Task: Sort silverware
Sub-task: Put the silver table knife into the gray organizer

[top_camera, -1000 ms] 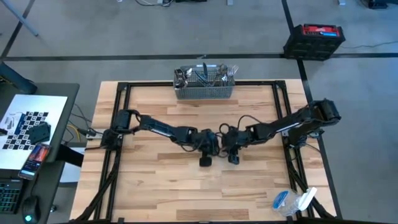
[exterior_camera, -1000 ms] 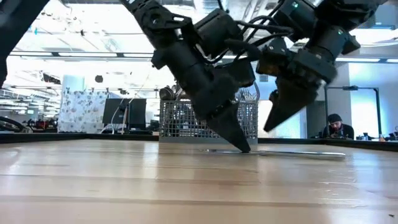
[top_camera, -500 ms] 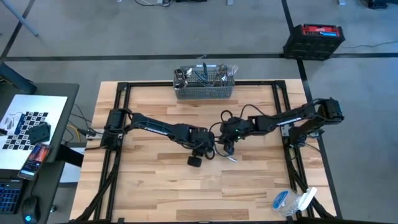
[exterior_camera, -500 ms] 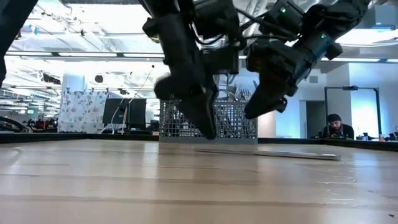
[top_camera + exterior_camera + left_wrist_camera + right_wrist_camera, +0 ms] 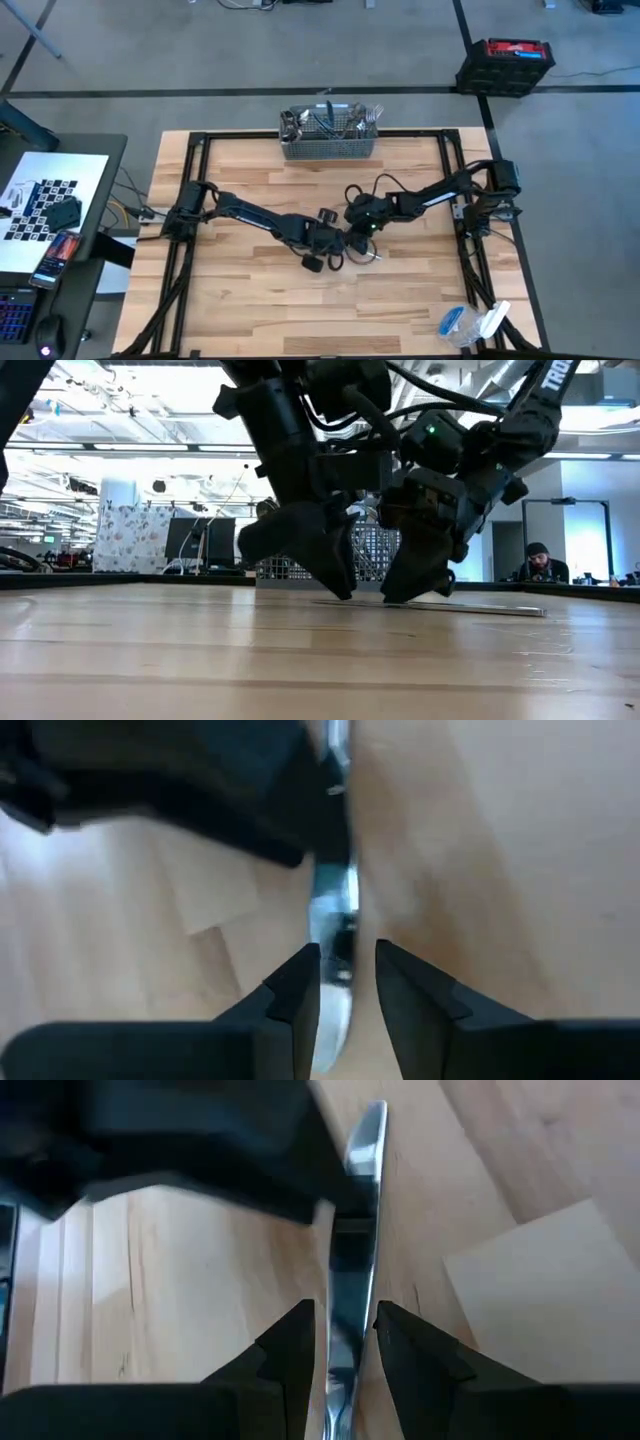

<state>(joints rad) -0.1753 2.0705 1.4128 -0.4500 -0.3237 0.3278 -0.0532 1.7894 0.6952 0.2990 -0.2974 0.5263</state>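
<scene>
Basket (image 5: 329, 148): grey mesh, middle of the table's (image 5: 250, 310) far edge. Silverware (image 5: 330, 120) stands in it handle-down in a mixed bunch; I can't tell which compartments hold what. Same as 1 s ago.

One knife (image 5: 470, 606) lies flat on the table at its centre, out of the basket. It is roughly where it lay 1 s ago.

Left gripper (image 5: 347, 955): at table centre, tips down at the wood, fingers apart either side of the knife. Released, with a gap showing beside the blade. 1 s ago it was clenched with its tip on the table, so it has opened since.

Right gripper (image 5: 345, 1315): just beside the left one, on its far-right side, tips also down at the table. Its fingers straddle the same knife, apart and not visibly clamped. Over the last second the right arm has folded in and its gripper has shifted from right of centre in towards the left gripper; the two now nearly touch.

Other containers:
- Black case (image 5: 505, 62) with a red top sits on the floor past the table's far right corner. Its lettering is too small to read.
- A clear plastic item (image 5: 470, 322) lies at the near right corner; contents unclear.

A checkerboard sheet (image 5: 40, 195) lies on the side desk beyond the left edge. A person (image 5: 540, 560) sits in the room behind.
</scene>
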